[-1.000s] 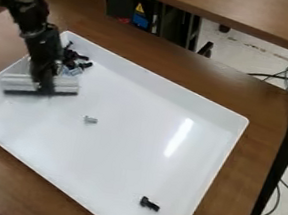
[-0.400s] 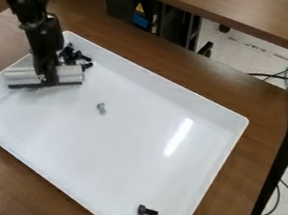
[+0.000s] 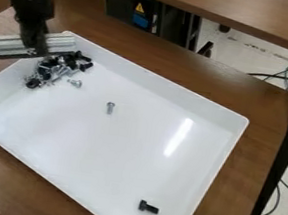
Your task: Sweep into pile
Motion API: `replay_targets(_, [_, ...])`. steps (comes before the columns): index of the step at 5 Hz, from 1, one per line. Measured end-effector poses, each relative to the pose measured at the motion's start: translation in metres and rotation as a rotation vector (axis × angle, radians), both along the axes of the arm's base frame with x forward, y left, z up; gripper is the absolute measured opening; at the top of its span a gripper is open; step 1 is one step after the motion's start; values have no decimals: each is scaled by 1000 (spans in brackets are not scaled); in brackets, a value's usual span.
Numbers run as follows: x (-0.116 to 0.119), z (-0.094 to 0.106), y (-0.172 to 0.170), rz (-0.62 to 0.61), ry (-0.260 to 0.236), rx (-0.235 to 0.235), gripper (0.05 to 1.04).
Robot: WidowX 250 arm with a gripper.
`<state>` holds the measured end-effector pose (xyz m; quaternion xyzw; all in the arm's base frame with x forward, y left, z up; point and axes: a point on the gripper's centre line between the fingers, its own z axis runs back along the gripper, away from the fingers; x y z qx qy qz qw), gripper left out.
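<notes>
Brown table [image 3: 268, 104], white tray [image 3: 240, 124]: a pile easily scattered
The gripper [image 3: 35, 48], clenched on a sweeper [image 3: 8, 45], hangs by the tray's upper-left wall; lowered there, the sweeper could catch the rim or scatter the pile [image 3: 49, 69]. A black bolt [image 3: 149, 207] and a silver screw [image 3: 110, 108], both lying apart, might roll past the sweeper's ends.

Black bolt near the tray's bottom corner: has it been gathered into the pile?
No, the black bolt lies alone on the tray, well apart from the pile by the upper-left corner.
</notes>
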<state>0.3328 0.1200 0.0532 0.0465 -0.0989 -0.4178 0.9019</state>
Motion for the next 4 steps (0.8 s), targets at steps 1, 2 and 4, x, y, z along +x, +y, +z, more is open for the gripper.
replay_targets(1, [-20, -23, -34, -55, 51, -5, 348])
replay_targets(2, [-37, -52, -53, -74, 42, -38, 348])
replay_targets(4, [-44, -92, -60, -66, -38, -71, 348])
